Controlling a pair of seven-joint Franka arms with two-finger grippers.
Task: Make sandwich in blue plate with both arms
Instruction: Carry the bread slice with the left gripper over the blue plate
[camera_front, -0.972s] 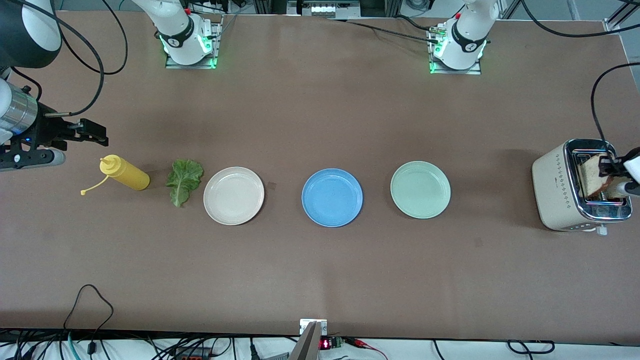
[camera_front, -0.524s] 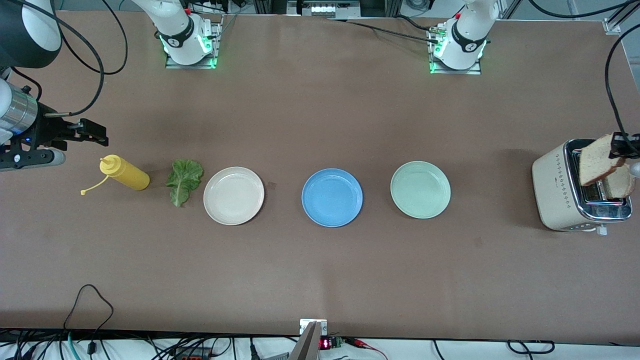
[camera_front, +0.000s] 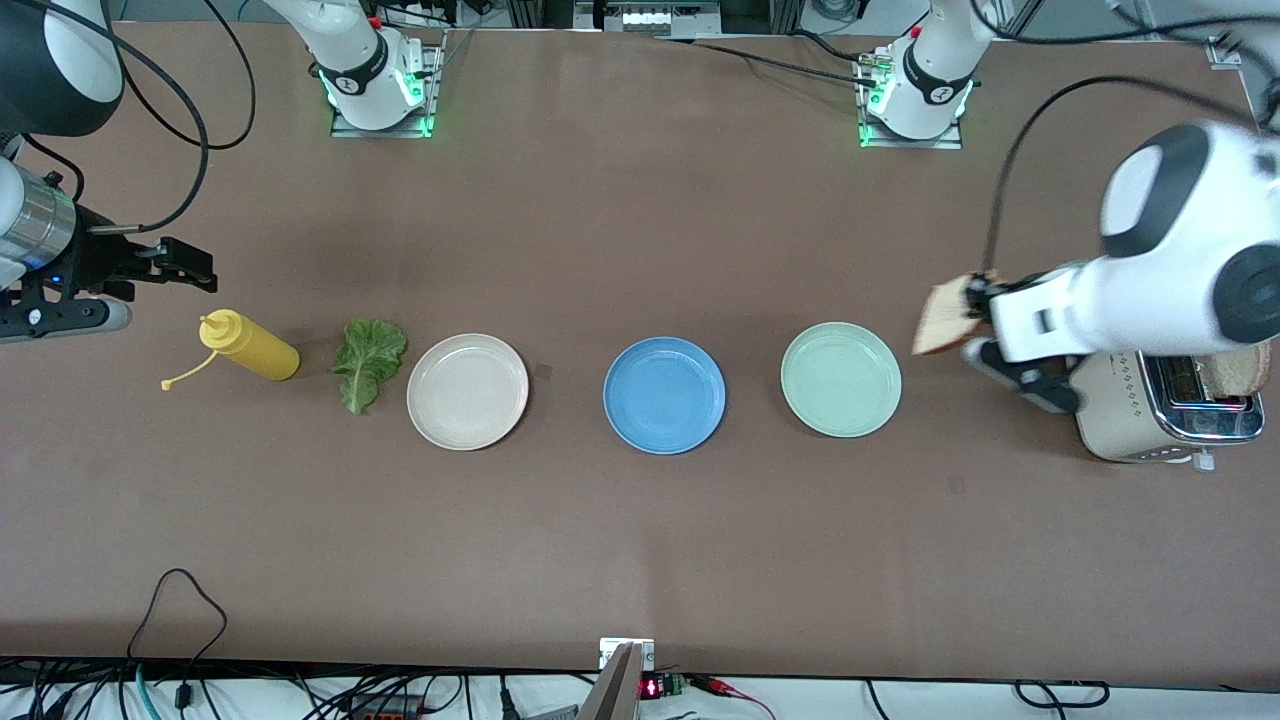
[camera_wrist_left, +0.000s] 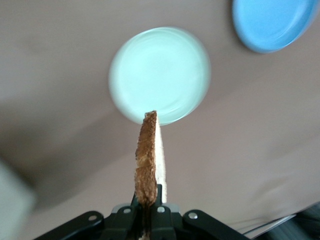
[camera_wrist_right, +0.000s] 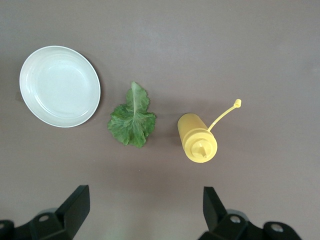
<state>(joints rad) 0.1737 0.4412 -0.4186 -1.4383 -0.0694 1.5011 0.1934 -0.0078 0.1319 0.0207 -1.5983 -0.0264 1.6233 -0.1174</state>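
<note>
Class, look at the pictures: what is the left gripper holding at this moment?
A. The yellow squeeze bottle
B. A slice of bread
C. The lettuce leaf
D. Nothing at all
B. The left gripper is shut on a bread slice, held on edge in the air between the mint-green plate and the toaster; the left wrist view shows the slice clamped too.

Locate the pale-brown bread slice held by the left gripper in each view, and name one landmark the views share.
Front view: the pale-brown bread slice is clamped in the left gripper, in the air between the round mint-green plate and the beige toaster.
Left wrist view: the slice stands edge-on in the shut gripper, just short of the mint-green plate.
Right wrist view: not in it.
Shared landmark: the mint-green plate, in the front and left wrist views.
</note>
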